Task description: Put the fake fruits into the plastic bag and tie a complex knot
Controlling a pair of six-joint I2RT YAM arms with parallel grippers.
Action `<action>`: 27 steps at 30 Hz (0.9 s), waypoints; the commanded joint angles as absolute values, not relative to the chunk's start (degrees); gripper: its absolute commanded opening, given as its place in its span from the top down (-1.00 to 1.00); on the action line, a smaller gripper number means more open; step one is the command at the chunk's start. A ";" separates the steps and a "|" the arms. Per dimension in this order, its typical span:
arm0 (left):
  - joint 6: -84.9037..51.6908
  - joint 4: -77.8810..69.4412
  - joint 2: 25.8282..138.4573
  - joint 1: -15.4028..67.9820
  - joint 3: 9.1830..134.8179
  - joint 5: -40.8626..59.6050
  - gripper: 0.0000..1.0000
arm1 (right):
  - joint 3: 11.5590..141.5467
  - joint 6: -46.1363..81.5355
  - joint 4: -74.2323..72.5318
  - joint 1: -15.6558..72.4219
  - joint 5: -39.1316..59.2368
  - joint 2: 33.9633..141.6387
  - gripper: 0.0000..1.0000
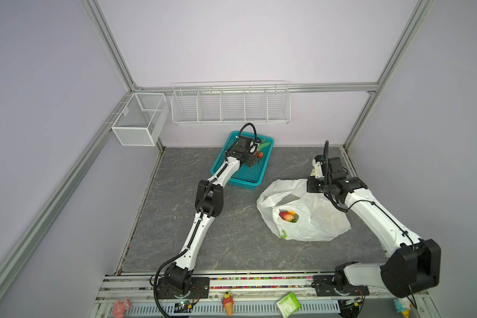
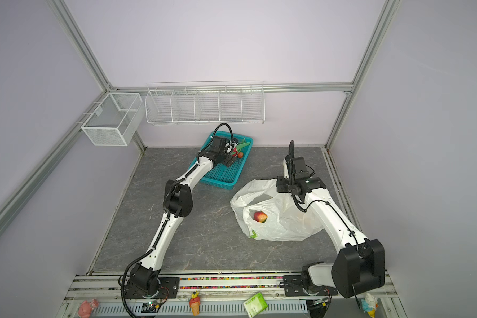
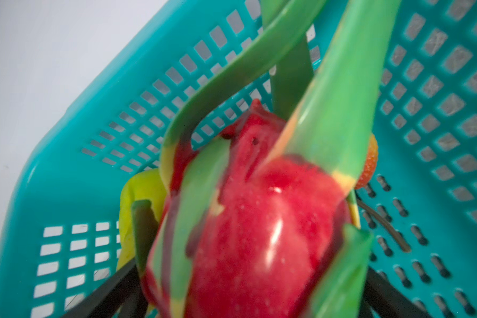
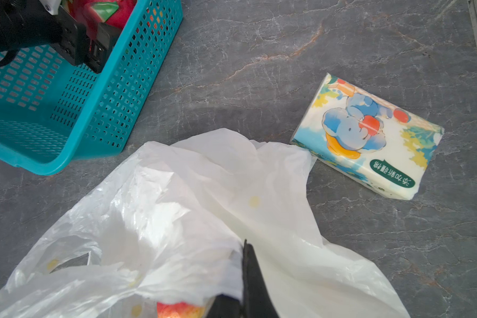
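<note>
Grey marble surface (image 1: 232, 242), left hand (image 1: 253, 158) spread wide around dragon fruit (image 3: 254, 220) inside teal basket (image 1: 248, 177), right hand (image 4: 245, 286) pinched shut on bag (image 1: 314, 220) rim near the basket, red fruit (image 1: 286, 216) already bagged.

You get the dragon fruit (image 3: 259, 234) blurred, cropped, masking most of the yellow fruit (image 3: 141, 192), the strawberry (image 3: 368, 165), and whether the left pincer (image 4: 90, 46) touches it. Its wrist hides the right pincer (image 4: 244, 256) on the plastic bag (image 4: 176, 206) in both top views.

1. Dragon fruit (image 3: 254, 220): glossy red with green scales, lying in the teal basket (image 3: 66, 192) beside a strawberry (image 3: 368, 165).
2. Plastic bag (image 1: 314, 220): translucent white, crumpled on the worktop (image 1: 232, 234), mouth open, red-yellow fruit (image 1: 286, 216) inside.
</note>
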State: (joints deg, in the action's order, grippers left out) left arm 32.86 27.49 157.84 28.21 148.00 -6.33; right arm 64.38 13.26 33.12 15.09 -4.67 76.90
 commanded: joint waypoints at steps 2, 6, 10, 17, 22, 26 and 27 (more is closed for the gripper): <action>35.29 26.73 159.32 29.27 150.00 -5.74 -0.74 | 64.73 12.40 32.69 14.87 -4.30 76.92 0.87; 36.05 27.05 155.61 30.44 145.56 -9.03 -0.47 | 64.29 12.39 32.48 14.87 -4.16 76.63 0.87; 34.10 21.99 147.01 31.70 133.10 -13.55 -0.23 | 63.70 12.86 31.56 14.87 -3.31 75.98 0.87; 27.96 12.81 132.33 32.50 113.50 -14.23 -0.05 | 63.96 13.04 31.22 14.89 -2.03 75.79 0.88; 24.77 9.23 123.60 32.61 103.38 -15.81 0.06 | 63.90 13.01 31.12 14.87 -2.11 75.20 0.88; 21.33 5.43 116.41 32.60 95.74 -15.14 0.09 | 64.38 13.18 30.81 14.94 -1.66 75.48 0.87; 20.32 5.10 114.47 32.54 94.22 -15.18 0.09 | 64.55 13.25 30.79 14.92 -1.50 75.66 0.87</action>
State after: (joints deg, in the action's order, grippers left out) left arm 24.25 12.71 120.66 32.67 95.90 -14.41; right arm 64.38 13.28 32.08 15.09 -2.66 76.62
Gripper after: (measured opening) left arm 0.896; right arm 0.066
